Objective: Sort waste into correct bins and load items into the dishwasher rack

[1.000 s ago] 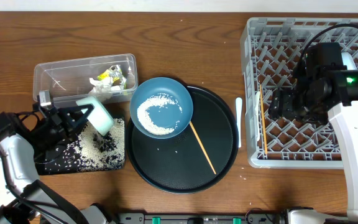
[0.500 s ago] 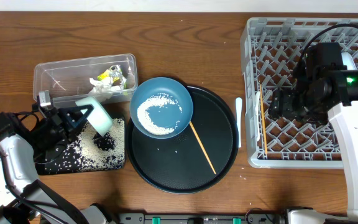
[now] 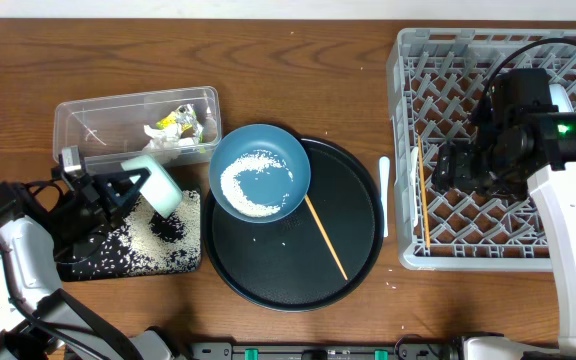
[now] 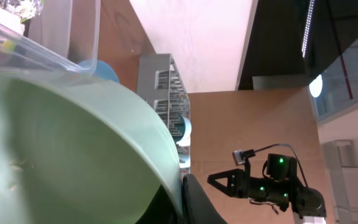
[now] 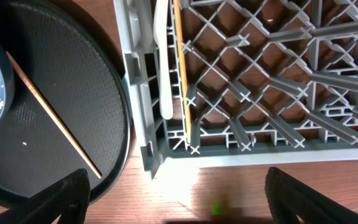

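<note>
pale green bowl [image 3: 160, 184]: one; smooth, matte, tipped on its side with its mouth towards the left arm, over the top right corner of the flat black tray [image 3: 190, 262].
left gripper [image 3: 131, 186]: clamped on the pale green bowl's rim; in the left wrist view the bowl's inside fills the lower left of the picture.
rice grains [image 3: 140, 242]: white, too many to count; scattered over the flat black tray, thickest below the tipped bowl.
dark blue bowl [image 3: 286, 150]: one; upright, overlapping the upper left rim of the round black tray [image 3: 268, 280], with a crescent of grains inside.
clear tub [image 3: 98, 115]: one; behind the flat black tray, holding crumpled white napkins [image 3: 163, 135] (number cannot be told) and one yellow-green wrapper [image 3: 175, 120].
chopsticks: two; one [image 3: 326, 238] lying slantwise on the round black tray, one [image 3: 421, 185] inside the dishwasher rack [image 3: 438, 60] along its left wall.
white spoons [image 3: 385, 195]: two; one on the table between the round tray and the rack, one inside the rack along its left wall.
right gripper [image 3: 448, 170]: above the rack's left part, fingers spread wide, holding nothing.
</note>
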Available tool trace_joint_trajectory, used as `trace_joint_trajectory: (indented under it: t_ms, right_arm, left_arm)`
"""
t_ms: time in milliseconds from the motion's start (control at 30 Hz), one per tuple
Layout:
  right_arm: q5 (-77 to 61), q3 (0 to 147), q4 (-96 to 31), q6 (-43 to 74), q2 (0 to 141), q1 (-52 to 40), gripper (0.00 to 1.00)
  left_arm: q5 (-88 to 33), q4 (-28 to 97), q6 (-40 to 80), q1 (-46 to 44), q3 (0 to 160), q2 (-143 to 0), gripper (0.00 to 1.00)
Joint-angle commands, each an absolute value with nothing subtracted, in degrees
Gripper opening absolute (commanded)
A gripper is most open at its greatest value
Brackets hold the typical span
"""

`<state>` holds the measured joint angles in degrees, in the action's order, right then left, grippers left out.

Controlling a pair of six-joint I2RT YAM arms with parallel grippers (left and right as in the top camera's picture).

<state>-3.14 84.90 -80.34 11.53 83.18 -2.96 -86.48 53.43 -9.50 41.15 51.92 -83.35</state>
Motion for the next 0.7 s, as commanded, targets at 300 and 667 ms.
trace_joint_trajectory:
  t_ms: [300, 667]
  right_arm:
    - [-2.8, 85.0, -80.4, 11.1, 82.5, -2.6, 0.86]
    - [-2.8, 84.9, -80.1, 11.1, 82.5, -2.6, 0.86]
  left_arm:
    - [-79.9, 54.1, -10.7, 34.9, 53.9, -74.8, 0.06]
    - [-57.1, 50.5, 0.2, 23.4, 54.2, -64.8, 0.07]
